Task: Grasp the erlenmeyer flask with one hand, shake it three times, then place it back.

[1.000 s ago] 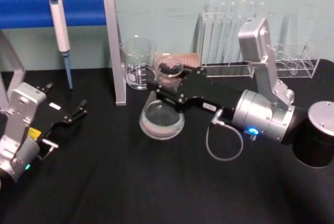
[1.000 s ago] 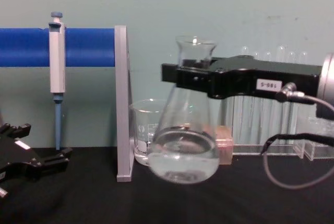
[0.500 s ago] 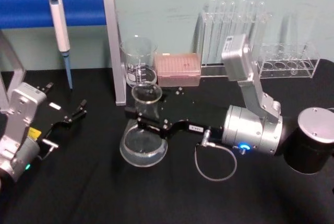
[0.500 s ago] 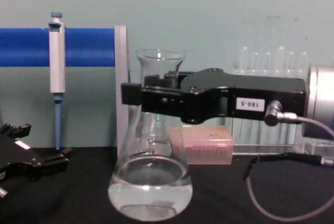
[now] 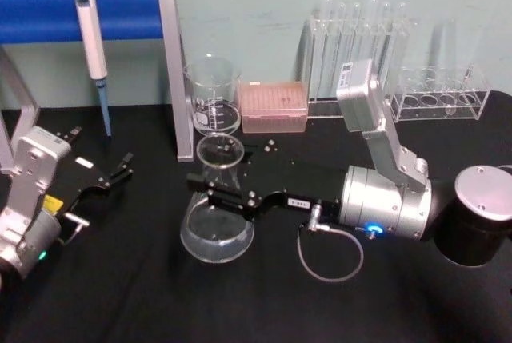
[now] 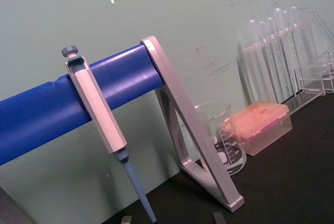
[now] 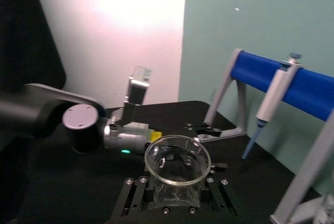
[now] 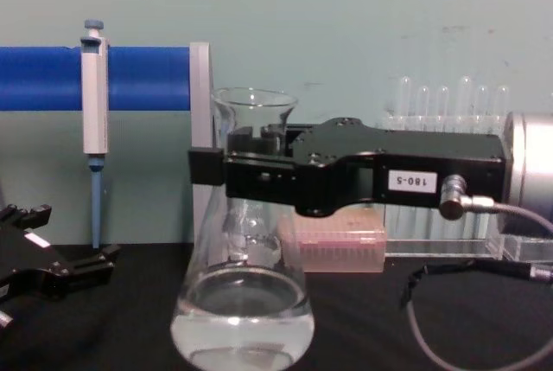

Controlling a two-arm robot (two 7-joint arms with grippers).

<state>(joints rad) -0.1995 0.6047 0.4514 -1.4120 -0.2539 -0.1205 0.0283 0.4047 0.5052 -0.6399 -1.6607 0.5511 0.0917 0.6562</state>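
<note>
The erlenmeyer flask (image 5: 217, 229) before the beaker (image 5: 213, 97), pipette-tip box (image 5: 274, 108) just right of the beaker.

- A small white label (image 8: 413, 182) is reading "180-5" in dark print; it is sitting on the black body of the right hand (image 8: 246, 163), to the right of the erlenmeyer flask (image 8: 244, 319).
- White printed graduations are showing on the beaker (image 5: 212, 103) behind the flask, too small to read.
- A yellow sticker (image 5: 50, 204) on the left arm, well left of the flask, is not readable either.
</note>
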